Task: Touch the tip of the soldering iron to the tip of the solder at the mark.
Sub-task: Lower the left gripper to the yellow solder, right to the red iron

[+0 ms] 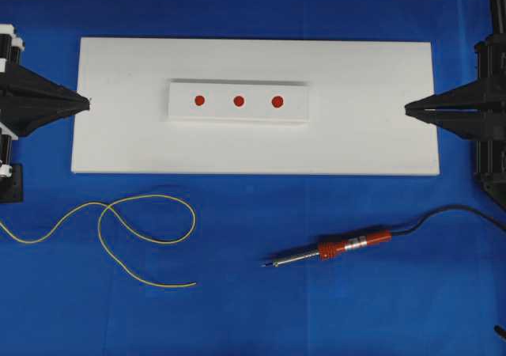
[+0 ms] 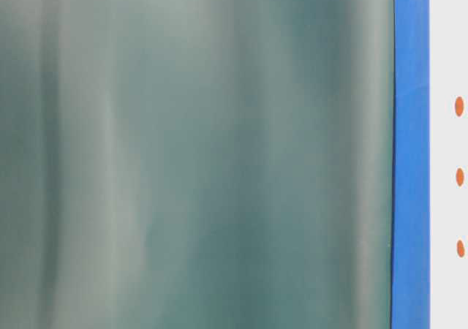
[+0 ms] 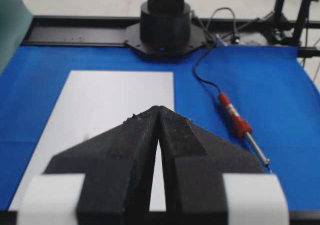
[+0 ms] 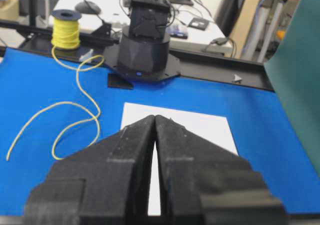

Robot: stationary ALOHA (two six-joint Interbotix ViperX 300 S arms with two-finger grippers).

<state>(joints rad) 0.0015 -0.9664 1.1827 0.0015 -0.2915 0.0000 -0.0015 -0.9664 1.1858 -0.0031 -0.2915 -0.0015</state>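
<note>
My left gripper (image 1: 87, 101) has its jaws pressed together with nothing between them, its tip at the left edge of the white board (image 1: 118, 146). My right gripper (image 1: 408, 108) mirrors it at the board's right edge, jaws also pressed together and empty. Between them, on the middle of the board, I see a raised white block (image 1: 237, 115) carrying three red marks (image 1: 238, 100) in a row.

Off the board, on the blue cloth (image 1: 253, 316) at the near side, the solder (image 1: 146, 240) lies to the left in a loose curl, its free cut end pointing right. In my right wrist view it runs back to a yellow spool (image 4: 66, 29) beside the far arm's base. The soldering iron (image 1: 332, 249) lies near-right, well apart from the solder, dark tip toward the left, red-orange handle to the right, black cord (image 1: 451, 210) trailing off right.
</note>
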